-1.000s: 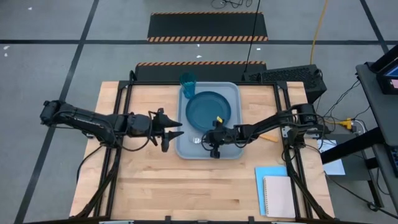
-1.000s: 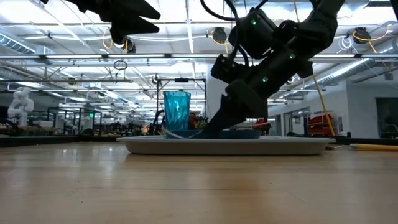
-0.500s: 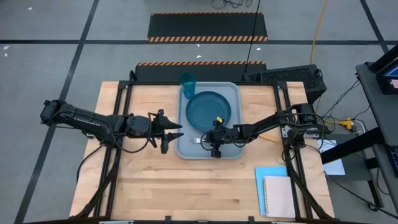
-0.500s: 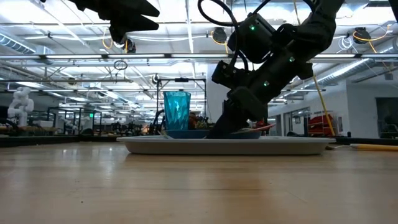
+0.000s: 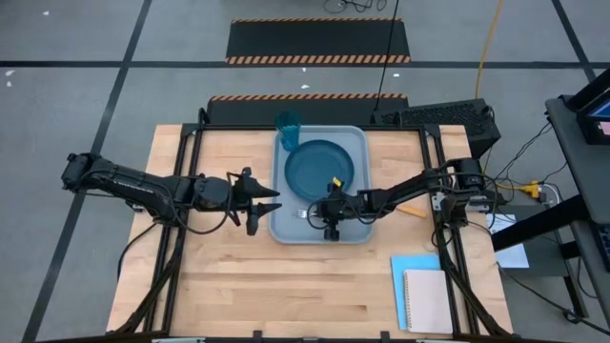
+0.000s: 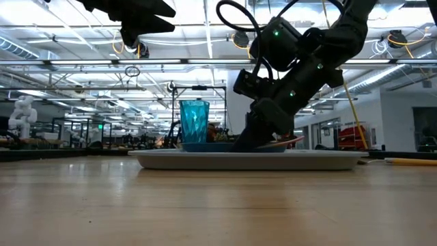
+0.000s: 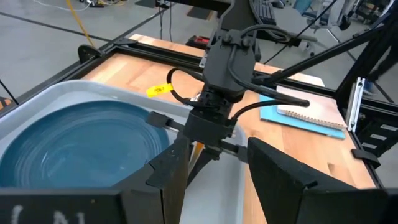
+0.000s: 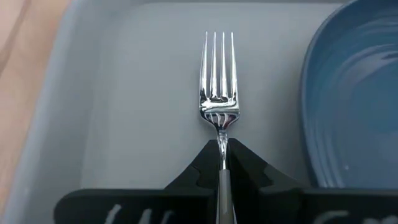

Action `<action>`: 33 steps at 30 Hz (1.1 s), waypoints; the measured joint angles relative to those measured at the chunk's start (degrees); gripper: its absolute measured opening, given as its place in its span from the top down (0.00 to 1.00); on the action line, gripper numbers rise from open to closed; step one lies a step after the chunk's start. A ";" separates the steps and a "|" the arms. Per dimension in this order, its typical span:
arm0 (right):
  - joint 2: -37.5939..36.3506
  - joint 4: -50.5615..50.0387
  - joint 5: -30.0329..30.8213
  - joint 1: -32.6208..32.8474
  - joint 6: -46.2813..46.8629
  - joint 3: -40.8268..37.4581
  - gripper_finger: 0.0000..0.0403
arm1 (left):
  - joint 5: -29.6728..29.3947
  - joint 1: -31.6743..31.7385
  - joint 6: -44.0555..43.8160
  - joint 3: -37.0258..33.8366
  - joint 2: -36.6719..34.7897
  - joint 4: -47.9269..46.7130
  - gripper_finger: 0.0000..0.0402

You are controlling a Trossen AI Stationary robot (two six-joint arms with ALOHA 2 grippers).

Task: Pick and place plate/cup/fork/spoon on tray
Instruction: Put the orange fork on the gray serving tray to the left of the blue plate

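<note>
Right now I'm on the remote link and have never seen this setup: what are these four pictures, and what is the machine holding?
This is a table robot with two dark arms, each ending in a two-finger claw. One picture looks straight down on the wooden table, one looks level across it, and the other two come from cameras on the arms' wrists. On the table lies a grey-blue tray carrying a blue plate and a teal cup. The right claw is shut on a fork, holding it by the handle low over the tray beside the plate. The left claw waits open, just left of the tray. An orange-handled utensil lies on the table to the right; which one I cannot tell. A notebook lies on blue paper.
</note>
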 joint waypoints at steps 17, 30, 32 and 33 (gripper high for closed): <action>-0.01 -0.93 1.58 -0.01 -1.13 0.00 0.98 | 0.00 0.00 -0.02 0.00 0.00 0.07 0.59; -0.03 -2.07 1.64 -0.01 -1.76 0.00 0.92 | 0.02 0.00 0.31 0.00 0.00 0.09 0.59; -0.03 -2.02 1.77 -0.01 -1.74 0.00 0.88 | 0.02 0.00 0.31 0.00 0.00 0.09 0.59; -0.03 -2.02 1.79 -0.01 -1.75 0.00 0.86 | 0.02 0.00 0.33 0.00 0.00 0.09 0.59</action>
